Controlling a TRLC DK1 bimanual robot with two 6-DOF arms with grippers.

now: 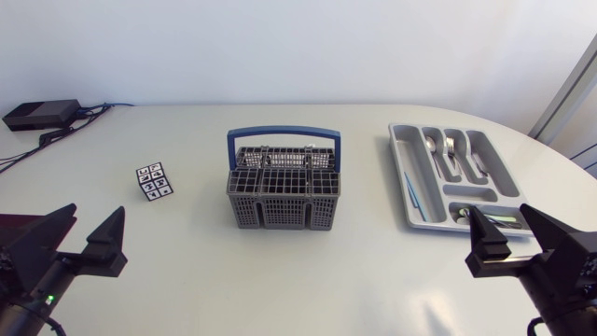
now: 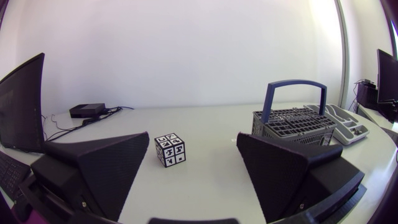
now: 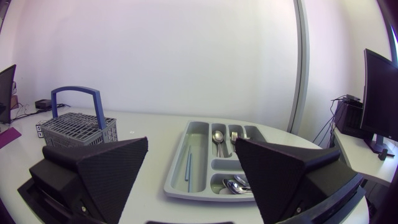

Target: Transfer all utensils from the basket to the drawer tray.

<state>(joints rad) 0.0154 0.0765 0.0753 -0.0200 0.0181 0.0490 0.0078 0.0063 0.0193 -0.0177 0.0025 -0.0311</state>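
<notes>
Head view: left jaws open and empty, the basket point(image 1: 280, 210) midway along the surface point(image 1: 373, 280) shows no utensils I can see, the drawer tray point(image 1: 464, 192) holds spoons point(image 1: 432, 145) and a fork point(image 1: 451, 147), right jaws open and empty, so the transfer looks finished.

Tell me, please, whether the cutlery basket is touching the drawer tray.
Apart. The head view shows a broad stretch of bare table between the grey cutlery basket and the drawer tray.

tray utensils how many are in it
At least 4: spoon and fork in neighbouring lengthwise slots, thin blue stick in the long side slot, small spoon in the crosswise end slot; more may be stacked.
</notes>
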